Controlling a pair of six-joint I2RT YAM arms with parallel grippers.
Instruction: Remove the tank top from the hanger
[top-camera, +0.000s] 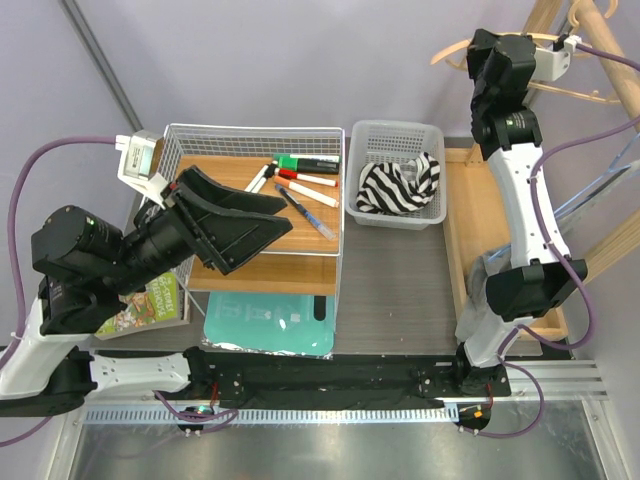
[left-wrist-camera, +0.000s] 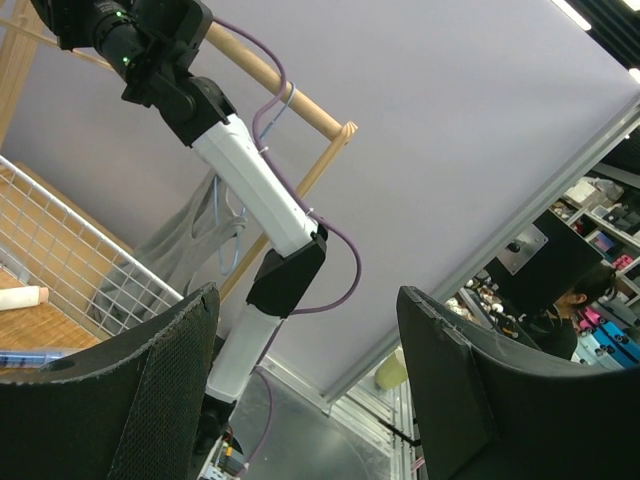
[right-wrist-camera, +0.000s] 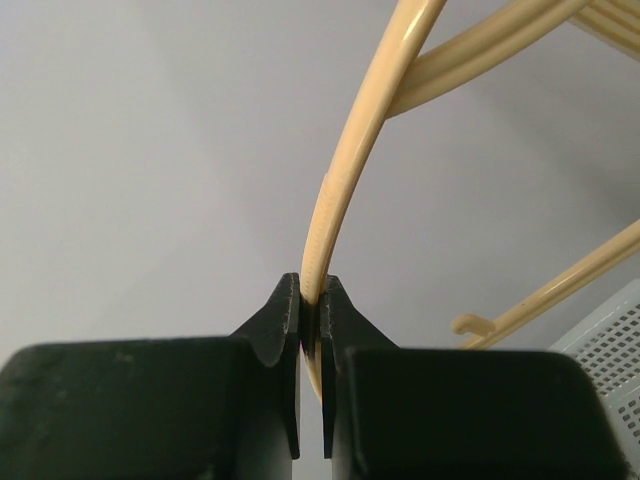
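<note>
My right gripper is shut on the thin curved bar of a cream plastic hanger. In the top view it is raised at the far right, with the hanger's arms sticking out on both sides. A grey tank top shows in the left wrist view, hanging limp behind the right arm; in the top view a grey patch of it lies by the arm's elbow. My left gripper is open and empty, tilted up over the wire basket, far from the hanger; its jaws stand wide apart in its wrist view.
A wire basket holds a wooden board and several markers. A white plastic basket holds a zebra-striped cloth. A teal mat and a book lie near the front. A wooden rack stands at the right.
</note>
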